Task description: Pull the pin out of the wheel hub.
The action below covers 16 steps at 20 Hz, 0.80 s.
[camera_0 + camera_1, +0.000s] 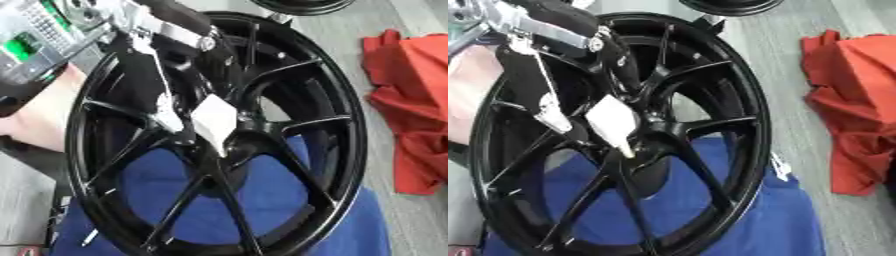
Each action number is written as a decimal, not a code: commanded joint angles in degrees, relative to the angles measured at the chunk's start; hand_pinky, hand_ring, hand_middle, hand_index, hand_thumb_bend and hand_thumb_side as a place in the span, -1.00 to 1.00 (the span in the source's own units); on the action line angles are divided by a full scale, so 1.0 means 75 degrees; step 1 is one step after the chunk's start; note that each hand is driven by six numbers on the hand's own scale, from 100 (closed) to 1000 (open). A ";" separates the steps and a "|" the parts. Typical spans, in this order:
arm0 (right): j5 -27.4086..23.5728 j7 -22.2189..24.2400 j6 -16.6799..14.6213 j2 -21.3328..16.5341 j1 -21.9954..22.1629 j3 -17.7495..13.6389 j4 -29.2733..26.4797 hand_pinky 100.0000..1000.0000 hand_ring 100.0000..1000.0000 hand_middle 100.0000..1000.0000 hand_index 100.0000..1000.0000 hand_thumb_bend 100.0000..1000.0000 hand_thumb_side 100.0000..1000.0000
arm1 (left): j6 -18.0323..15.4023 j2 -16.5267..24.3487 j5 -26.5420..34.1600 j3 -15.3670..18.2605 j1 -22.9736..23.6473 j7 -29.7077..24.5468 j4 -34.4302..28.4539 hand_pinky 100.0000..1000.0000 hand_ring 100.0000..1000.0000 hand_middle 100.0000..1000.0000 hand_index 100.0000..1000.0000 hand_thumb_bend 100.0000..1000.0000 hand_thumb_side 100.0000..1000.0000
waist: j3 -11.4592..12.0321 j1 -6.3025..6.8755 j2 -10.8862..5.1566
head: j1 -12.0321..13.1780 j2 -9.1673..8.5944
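The wheel hub (219, 145), a black spoked rim, lies on a blue cloth (254, 200) spread over the grey counter (798, 70), with a red cloth (411, 100) well apart to the right. Our left hand (579, 100) comes in from the upper left and sits over the hub's centre, its pale-tipped fingers (614, 122) reaching down at the bore. We cannot tell whether they grip anything. We cannot make out the pin itself, so we judge it not yet drawn; the pull remains. Our right hand shows in neither view.
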 commanded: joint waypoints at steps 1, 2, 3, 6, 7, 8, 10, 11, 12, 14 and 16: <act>-0.0083 -0.0055 -0.0034 -0.0213 -0.0036 -0.0127 -0.0107 0.48 0.20 0.30 0.30 -1.00 0.50 | -0.0100 0.0083 -0.0124 0.0014 -0.0071 0.0003 0.0006 0.62 0.63 0.59 0.72 0.05 -0.46 | -0.0003 -0.0064 -0.0124 | -0.0064 -0.0151; -0.0091 -0.0086 -0.0039 -0.0213 -0.0030 -0.0147 -0.0118 0.48 0.20 0.30 0.30 -1.00 0.49 | -0.0129 0.0091 -0.0179 0.0012 -0.0058 0.0003 0.0016 0.62 0.63 0.59 0.72 0.06 -0.47 | 0.0000 -0.0067 -0.0119 | -0.0098 -0.0176; -0.0095 -0.0135 -0.0046 -0.0212 -0.0025 -0.0172 -0.0129 0.48 0.20 0.30 0.30 -1.00 0.49 | -0.0164 0.0097 -0.0247 0.0014 -0.0050 0.0003 0.0020 0.63 0.63 0.59 0.72 0.08 -0.48 | 0.0002 -0.0069 -0.0115 | -0.0125 -0.0199; -0.0119 -0.0311 -0.0062 -0.0203 -0.0006 -0.0230 -0.0145 0.48 0.20 0.30 0.30 -1.00 0.49 | -0.0282 0.0100 -0.0427 0.0030 -0.0026 0.0003 0.0030 0.62 0.63 0.59 0.71 0.10 -0.49 | 0.0009 -0.0074 -0.0105 | -0.0154 -0.0257; -0.0130 -0.0344 -0.0065 -0.0203 0.0004 -0.0234 -0.0144 0.48 0.20 0.30 0.30 -1.00 0.49 | -0.0316 0.0099 -0.0464 0.0036 -0.0021 0.0003 0.0032 0.62 0.63 0.58 0.71 0.12 -0.50 | 0.0009 -0.0076 -0.0103 | -0.0152 -0.0266; -0.0141 -0.0366 -0.0069 -0.0202 0.0013 -0.0236 -0.0143 0.48 0.20 0.30 0.30 -1.00 0.49 | -0.0355 0.0097 -0.0502 0.0049 -0.0021 0.0003 0.0025 0.62 0.62 0.56 0.70 0.12 -0.50 | 0.0008 -0.0078 -0.0100 | -0.0150 -0.0271; -0.0156 -0.0390 -0.0071 -0.0197 0.0028 -0.0237 -0.0137 0.48 0.20 0.30 0.30 -1.00 0.48 | -0.0434 0.0081 -0.0501 0.0089 -0.0022 0.0003 -0.0006 0.62 0.62 0.57 0.67 0.11 -0.47 | 0.0008 -0.0081 -0.0094 | -0.0140 -0.0276; -0.0158 -0.0397 -0.0070 -0.0193 0.0035 -0.0238 -0.0131 0.48 0.19 0.30 0.30 -1.00 0.50 | -0.0463 0.0070 -0.0454 0.0106 -0.0034 0.0003 -0.0037 0.62 0.62 0.58 0.67 0.11 -0.50 | 0.0010 -0.0082 -0.0093 | -0.0132 -0.0278; -0.0163 -0.0404 -0.0068 -0.0188 0.0040 -0.0240 -0.0122 0.48 0.19 0.30 0.30 -1.00 0.48 | -0.0490 0.0055 -0.0391 0.0117 -0.0058 0.0003 -0.0085 0.62 0.62 0.57 0.67 0.12 -0.50 | 0.0013 -0.0082 -0.0091 | -0.0121 -0.0283; -0.0175 -0.0417 -0.0070 -0.0175 0.0042 -0.0245 -0.0107 0.48 0.19 0.30 0.30 -1.00 0.50 | -0.0531 0.0030 -0.0270 0.0093 -0.0112 0.0003 -0.0195 0.63 0.62 0.58 0.67 0.14 -0.50 | 0.0019 -0.0079 -0.0084 | -0.0104 -0.0295; -0.0186 -0.0426 -0.0076 -0.0165 0.0039 -0.0246 -0.0094 0.48 0.19 0.30 0.30 -1.00 0.50 | -0.0537 0.0005 -0.0165 0.0033 -0.0152 0.0003 -0.0272 0.62 0.60 0.54 0.67 0.13 -0.50 | 0.0022 -0.0074 -0.0078 | -0.0082 -0.0298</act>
